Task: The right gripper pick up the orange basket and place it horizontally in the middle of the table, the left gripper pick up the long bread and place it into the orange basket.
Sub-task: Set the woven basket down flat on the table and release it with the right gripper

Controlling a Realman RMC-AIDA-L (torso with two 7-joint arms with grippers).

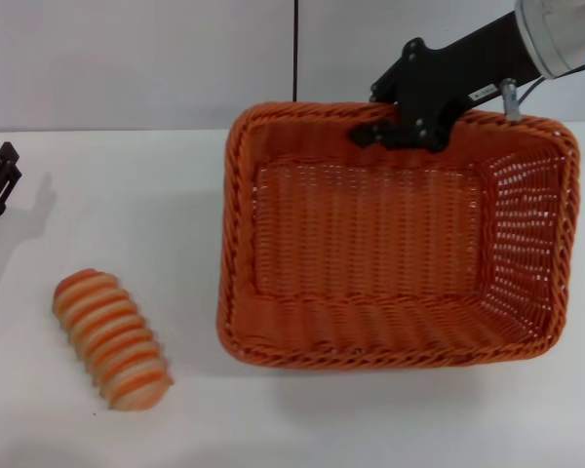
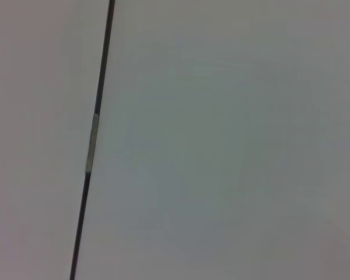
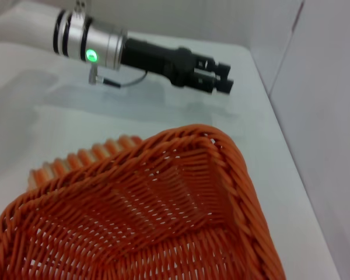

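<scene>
While the right gripper [image 1: 402,130] clamps the orange basket's [image 1: 395,239] far rim to position it mid-table [image 1: 107,195], the long bread [image 1: 111,338] waits near the front-left corner, the left gripper [image 1: 0,180], aperture indiscernible, idle at the left edge.

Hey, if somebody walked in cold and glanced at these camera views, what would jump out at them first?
The big orange basket dominates the right half of the white table, with the right gripper clamped on the middle of its far rim. Next comes the striped long bread, lying alone near the front left, apart from the basket. The left gripper sits idle at the far left edge.
</scene>
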